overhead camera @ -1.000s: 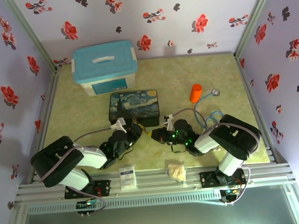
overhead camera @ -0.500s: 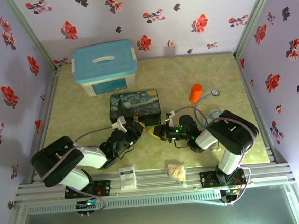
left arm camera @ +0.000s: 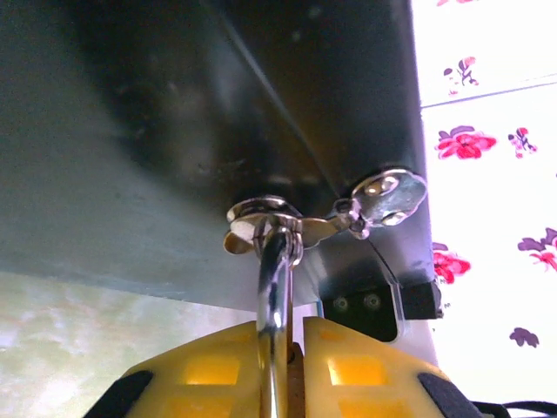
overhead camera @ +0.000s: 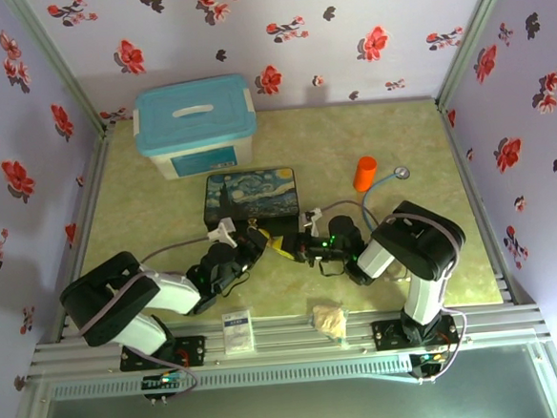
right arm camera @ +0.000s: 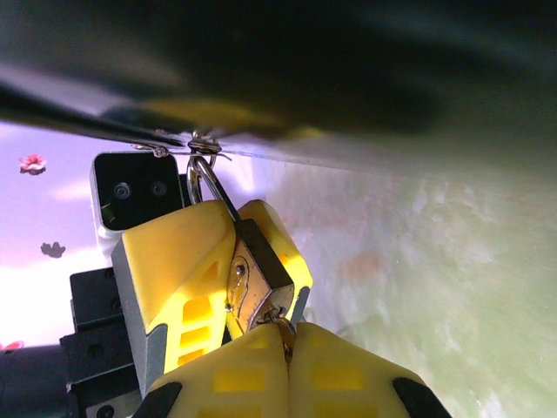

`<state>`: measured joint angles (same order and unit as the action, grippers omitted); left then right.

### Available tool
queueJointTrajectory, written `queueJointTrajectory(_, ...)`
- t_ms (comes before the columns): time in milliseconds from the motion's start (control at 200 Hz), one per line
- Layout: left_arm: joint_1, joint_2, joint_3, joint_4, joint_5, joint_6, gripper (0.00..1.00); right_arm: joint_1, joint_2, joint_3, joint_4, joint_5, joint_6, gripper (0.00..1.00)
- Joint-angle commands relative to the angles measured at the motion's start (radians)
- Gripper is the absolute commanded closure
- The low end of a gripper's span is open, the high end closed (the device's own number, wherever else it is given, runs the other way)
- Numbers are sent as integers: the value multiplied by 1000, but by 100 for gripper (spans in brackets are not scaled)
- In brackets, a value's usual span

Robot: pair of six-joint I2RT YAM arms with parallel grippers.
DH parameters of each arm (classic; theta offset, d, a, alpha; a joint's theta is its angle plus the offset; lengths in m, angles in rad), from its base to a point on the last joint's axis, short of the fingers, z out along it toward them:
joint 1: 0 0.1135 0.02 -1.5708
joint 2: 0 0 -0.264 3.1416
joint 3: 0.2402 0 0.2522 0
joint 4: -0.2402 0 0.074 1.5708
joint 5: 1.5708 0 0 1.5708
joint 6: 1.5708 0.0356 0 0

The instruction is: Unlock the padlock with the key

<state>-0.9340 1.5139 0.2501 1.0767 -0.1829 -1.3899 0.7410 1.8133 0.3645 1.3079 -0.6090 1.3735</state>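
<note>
My right gripper [right arm camera: 287, 350] is closed hard, its yellow fingertips pinching the key [right arm camera: 284, 329], a thin dark sliver poking out at 12 o'clock. The key's tip meets the bottom face of the padlock [right arm camera: 252, 280]. I cannot tell how far in it sits.

My left gripper [left arm camera: 291, 357] is clamped on the padlock, one yellow finger on each flat side of the brass body. From my right wrist those fingers [right arm camera: 178, 274] show at 10 o'clock of my own tips, with the padlock tilted between them. The padlock is off the table and hangs from the box.

From my left wrist, the shackle [left arm camera: 274, 287] rises straight toward 12 o'clock out of the gap and passes through a small metal ring [left arm camera: 261, 216] on the lower edge of the dark box [left arm camera: 174, 104]. A second shiny fitting [left arm camera: 389, 195] sits just beside the ring at 2 o'clock.

From above, both grippers meet tip to tip at the near edge of the painted box, which lies at 12 o'clock from them. A white bin [overhead camera: 194, 124] with a blue lid stands at 11 o'clock, well apart. An orange cylinder [overhead camera: 364, 173] stands at 2 o'clock, and a blue cable [overhead camera: 384, 181] curls just beside it on the green table [overhead camera: 350, 132].
</note>
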Motion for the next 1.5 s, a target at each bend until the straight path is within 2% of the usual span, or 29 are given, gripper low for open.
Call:
queueJointTrajectory(0, -40, 17, 43, 87, 111, -5, 100, 35, 13, 69, 77, 119, 21, 100)
queueJointTrajectory(215, -54, 33, 43, 94, 105, -8, 100, 33, 0, 82, 77, 180, -4, 100)
queueJointTrajectory(350, -38, 3, 25, 45, 79, -1, 100, 32, -29, 23, 71, 256, -42, 100)
queueJointTrajectory(390, -37, 2, 25, 33, 80, 6, 93, 35, -34, 13, 74, 275, -47, 100)
queueJointTrajectory(480, -37, 20, 37, 31, 88, 29, 85, 53, -28, 29, 77, 287, -22, 100)
queueJointTrajectory(520, -37, 30, 40, 32, 85, 37, 89, 63, -22, 39, 77, 292, -1, 100)
queueJointTrajectory(575, -37, 39, 39, 38, 83, 44, 100, 69, -16, 49, 79, 296, 65, 100)
queueJointTrajectory(800, -37, 76, 29, 109, 91, 14, 100, 66, -66, 44, 79, 311, 223, 100)
queueJointTrajectory(970, -37, 59, 37, 113, 98, 6, 100, 62, -51, 59, 80, 298, 175, 100)
queueJointTrajectory(1035, -33, 45, 38, 100, 96, 9, 100, 63, -53, 64, 55, 275, 112, 83)
queueJointTrajectory(1085, -25, 36, 35, 79, 90, 10, 100, 62, -64, 48, 23, 283, 87, 79)
queueJointTrajectory(1185, 3, 31, 28, 31, 82, 11, 100, 57, -108, 16, -129, 305, 2, 79)
queueJointTrajectory(1330, 33, 31, 28, 27, 87, 6, 100, 58, -243, 3, -462, 363, -197, 75)
queueJointTrajectory(1425, 36, 21, 33, 8, 89, 8, 100, 71, -387, 44, -814, 446, -388, 70)
queueJointTrajectory(1495, 36, 11, 31, -7, 89, 9, 100, 99, -493, 97, -1092, 561, -552, 69)
